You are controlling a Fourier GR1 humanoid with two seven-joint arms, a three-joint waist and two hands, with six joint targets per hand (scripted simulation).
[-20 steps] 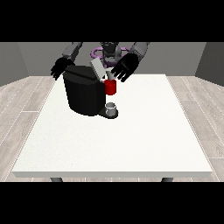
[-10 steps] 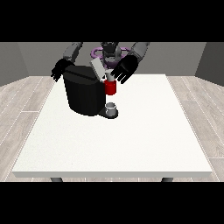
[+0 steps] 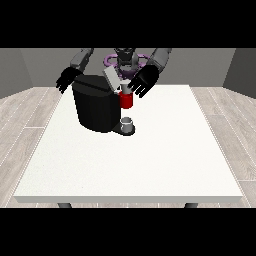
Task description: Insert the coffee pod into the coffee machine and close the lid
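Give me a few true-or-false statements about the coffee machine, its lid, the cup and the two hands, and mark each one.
1. The coffee machine stands on the white table. True.
2. Its lid is shut flat. False: it is tilted up, open.
3. A small cup sits at the machine's base. True.
4. The hand at the view's right rests on the table. False: it hangs above, near the red part.
5. The hand at the view's left holds the cup. False: it is beside the machine, apart from the cup.
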